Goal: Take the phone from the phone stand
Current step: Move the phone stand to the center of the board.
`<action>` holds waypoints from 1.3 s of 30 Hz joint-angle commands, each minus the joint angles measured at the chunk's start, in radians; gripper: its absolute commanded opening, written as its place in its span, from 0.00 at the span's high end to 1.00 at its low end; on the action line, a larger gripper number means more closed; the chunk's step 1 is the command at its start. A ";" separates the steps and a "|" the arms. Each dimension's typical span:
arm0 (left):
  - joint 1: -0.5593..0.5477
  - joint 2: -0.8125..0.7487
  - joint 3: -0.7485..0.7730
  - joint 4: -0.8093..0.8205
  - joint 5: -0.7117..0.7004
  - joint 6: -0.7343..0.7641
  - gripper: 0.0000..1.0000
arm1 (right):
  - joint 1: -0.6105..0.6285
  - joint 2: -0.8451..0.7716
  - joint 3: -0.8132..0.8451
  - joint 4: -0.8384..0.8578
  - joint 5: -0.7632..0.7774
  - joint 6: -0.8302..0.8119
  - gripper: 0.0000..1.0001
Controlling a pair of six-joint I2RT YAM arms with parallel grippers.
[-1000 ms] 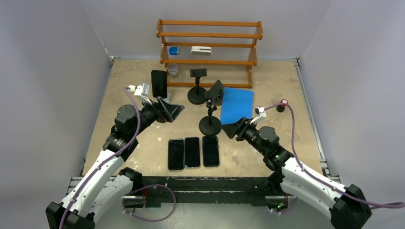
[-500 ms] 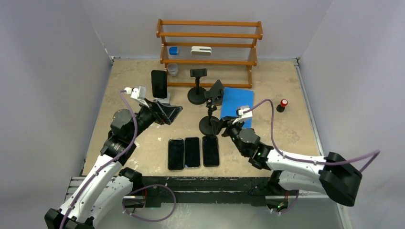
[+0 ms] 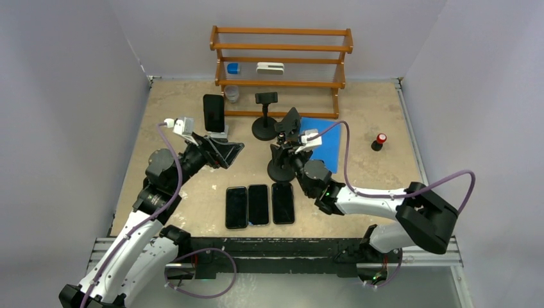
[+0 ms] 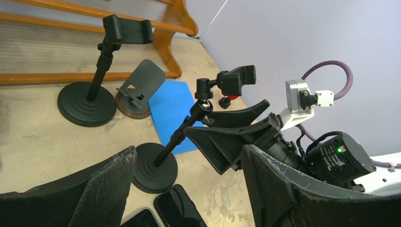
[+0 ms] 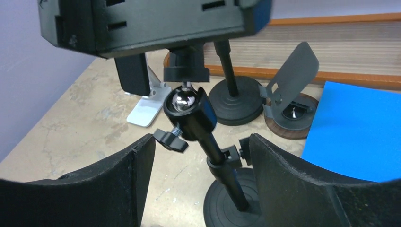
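The phone (image 3: pixel 213 113) stands upright in its pale stand (image 5: pixel 143 112) at the back left of the surface (image 3: pixel 179 96), just in front of the shelf (image 3: pixel 280 83). My left tool (image 3: pixel 236 153) hangs spread and holds nothing; it is near the phone, to its right, but apart from it. My right tool (image 5: pixel 201 142) is spread too, its fingers (image 5: pixel 118 179) on either side of the post of a black stand (image 3: pixel 281 172), not touching it. Three flat phones (image 3: pixel 258 204) lie in a row nearer my bases. A blue mat (image 3: pixel 328 146) lies beside the black stand.
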 commanded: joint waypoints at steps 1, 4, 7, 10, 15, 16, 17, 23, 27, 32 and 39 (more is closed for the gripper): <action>-0.004 -0.010 0.002 0.051 0.012 0.013 0.21 | 0.001 0.052 0.074 0.075 0.020 -0.058 0.27; -0.004 -0.011 0.002 0.051 0.012 0.014 0.21 | 0.000 0.086 0.095 0.076 0.038 -0.065 0.31; -0.004 -0.010 0.001 0.051 0.013 0.011 0.21 | 0.000 0.114 0.111 0.071 0.060 -0.071 0.37; -0.004 -0.010 0.002 0.050 0.018 0.008 0.21 | 0.000 0.140 0.122 0.070 0.077 -0.080 0.47; -0.004 -0.012 0.001 0.053 0.021 0.006 0.21 | 0.000 0.164 0.135 0.075 0.105 -0.105 0.67; -0.004 -0.012 0.001 0.052 0.021 0.005 0.21 | -0.001 0.166 0.135 0.080 0.112 -0.113 0.71; -0.004 -0.012 0.001 0.053 0.021 0.005 0.21 | 0.000 0.165 0.135 0.085 0.121 -0.120 0.74; -0.004 -0.010 -0.001 0.056 0.027 0.000 0.21 | -0.001 0.147 0.141 0.131 0.136 -0.173 0.97; -0.004 -0.010 -0.001 0.055 0.027 -0.001 0.21 | -0.001 0.154 0.170 0.171 0.133 -0.220 1.00; -0.004 -0.009 -0.001 0.055 0.024 0.000 0.21 | 0.000 0.199 0.216 0.224 0.149 -0.286 1.00; -0.004 -0.011 -0.001 0.052 0.020 0.003 0.21 | -0.007 0.290 0.282 0.321 0.163 -0.378 1.00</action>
